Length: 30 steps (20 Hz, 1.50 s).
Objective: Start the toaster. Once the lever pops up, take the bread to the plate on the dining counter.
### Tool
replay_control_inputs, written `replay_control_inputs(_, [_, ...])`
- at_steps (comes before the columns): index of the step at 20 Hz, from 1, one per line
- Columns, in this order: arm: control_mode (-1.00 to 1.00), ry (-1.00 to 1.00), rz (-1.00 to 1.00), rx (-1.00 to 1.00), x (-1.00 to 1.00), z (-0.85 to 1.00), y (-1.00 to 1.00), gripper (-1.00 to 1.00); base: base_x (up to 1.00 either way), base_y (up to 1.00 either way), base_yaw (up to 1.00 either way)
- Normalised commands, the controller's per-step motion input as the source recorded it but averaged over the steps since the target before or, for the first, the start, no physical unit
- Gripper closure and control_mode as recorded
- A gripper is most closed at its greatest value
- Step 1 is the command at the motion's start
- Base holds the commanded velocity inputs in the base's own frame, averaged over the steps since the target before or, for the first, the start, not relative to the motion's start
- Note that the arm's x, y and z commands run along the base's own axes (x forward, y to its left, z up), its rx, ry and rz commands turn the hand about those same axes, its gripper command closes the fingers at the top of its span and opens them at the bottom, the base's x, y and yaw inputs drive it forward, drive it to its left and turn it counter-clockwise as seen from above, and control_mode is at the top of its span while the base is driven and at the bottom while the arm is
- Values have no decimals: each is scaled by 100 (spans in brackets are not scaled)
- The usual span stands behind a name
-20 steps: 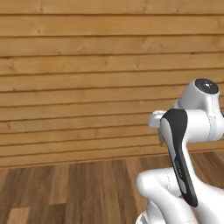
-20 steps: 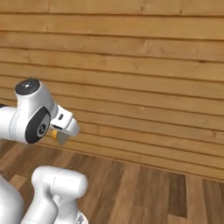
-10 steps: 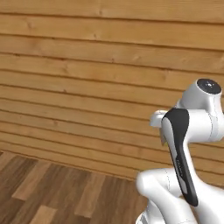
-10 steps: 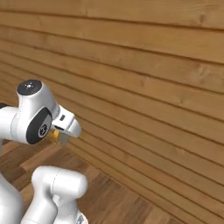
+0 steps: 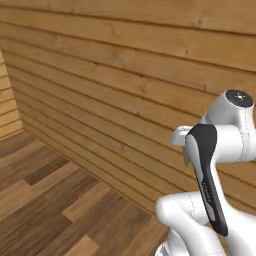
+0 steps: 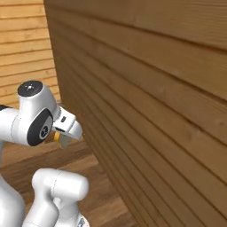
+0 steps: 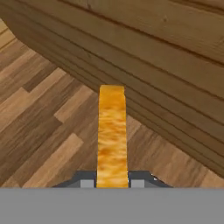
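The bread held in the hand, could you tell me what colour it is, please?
The bread is mottled orange-yellow with browner patches, clearest in the hand view.

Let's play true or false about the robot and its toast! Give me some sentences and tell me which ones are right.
1. The gripper is shut on the bread. True.
2. The bread is lying on a plate. False: it is held edge-on between the fingers, above the wooden floor.
3. A plank wall stands in front of the robot. True.
4. The floor is covered in white tiles. False: it is brown wood boards.
5. A toaster stands on the floor beside the wall. False: the floor there is bare.
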Motion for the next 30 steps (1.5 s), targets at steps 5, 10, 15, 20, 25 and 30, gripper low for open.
replay_control_inputs(5, [100,0,0,0,0,0,0,100,100,-7,65])
replay_control_inputs(10, [100,0,0,0,0,0,0,100,100,-3,65])
replay_control_inputs(15, [100,0,0,0,0,0,0,100,100,0,68])
replay_control_inputs(20, [100,0,0,0,0,0,0,100,100,0,70])
replay_control_inputs(25, [100,0,0,0,0,0,0,100,57,-1,65])
replay_control_inputs(30, [100,0,0,0,0,0,0,100,52,-17,82])
